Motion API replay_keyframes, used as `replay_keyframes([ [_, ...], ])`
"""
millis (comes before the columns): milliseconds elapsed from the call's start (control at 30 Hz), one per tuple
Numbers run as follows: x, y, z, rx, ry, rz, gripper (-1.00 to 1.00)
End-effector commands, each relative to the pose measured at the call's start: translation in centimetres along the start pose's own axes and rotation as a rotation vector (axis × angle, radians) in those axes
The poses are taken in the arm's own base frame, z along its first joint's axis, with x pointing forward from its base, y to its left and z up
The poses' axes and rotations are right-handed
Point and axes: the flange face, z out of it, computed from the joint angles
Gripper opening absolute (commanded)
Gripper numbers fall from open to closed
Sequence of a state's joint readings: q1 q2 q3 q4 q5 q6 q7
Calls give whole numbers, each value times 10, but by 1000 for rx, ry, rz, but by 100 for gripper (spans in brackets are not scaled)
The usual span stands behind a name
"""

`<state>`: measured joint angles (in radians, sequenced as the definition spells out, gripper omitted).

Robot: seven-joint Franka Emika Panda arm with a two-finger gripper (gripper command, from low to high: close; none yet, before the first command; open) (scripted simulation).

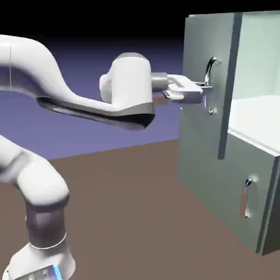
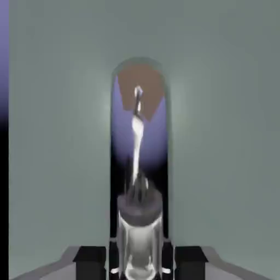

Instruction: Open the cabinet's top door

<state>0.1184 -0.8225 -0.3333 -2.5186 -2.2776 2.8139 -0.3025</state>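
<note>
behind everything, a blue-violet backdrop (image 1: 109, 52) is fading to black above a flat brown floor (image 1: 120, 202). the tall, flat, grey-green top door (image 1: 205, 41) is standing partly open at the upper front of the boxy pale grey-green cabinet (image 1: 257, 120), and its pale interior is showing. on that door, the long curved silver bar handle (image 1: 208, 70) is sitting between the fingertips of the white two-finger gripper (image 1: 206, 86), which is pinching it. farther out, the white jointed arm (image 1: 131, 82) is reaching across, and the shorter lower door (image 1: 219, 169) is staying out of the task. the step in hand, i'm judging, is widening the opening: the arm should be drawing the handle along the door's curve, slowly, turning the wrist with it, since a straight tug could be twisting the bar loose.
</note>
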Motion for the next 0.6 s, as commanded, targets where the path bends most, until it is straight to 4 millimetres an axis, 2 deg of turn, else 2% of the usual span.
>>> replay_keyframes([
  [0,2,2,-8,12,-10,1,-100],
  [567,38,38,-121,182,-180,1,-100],
])
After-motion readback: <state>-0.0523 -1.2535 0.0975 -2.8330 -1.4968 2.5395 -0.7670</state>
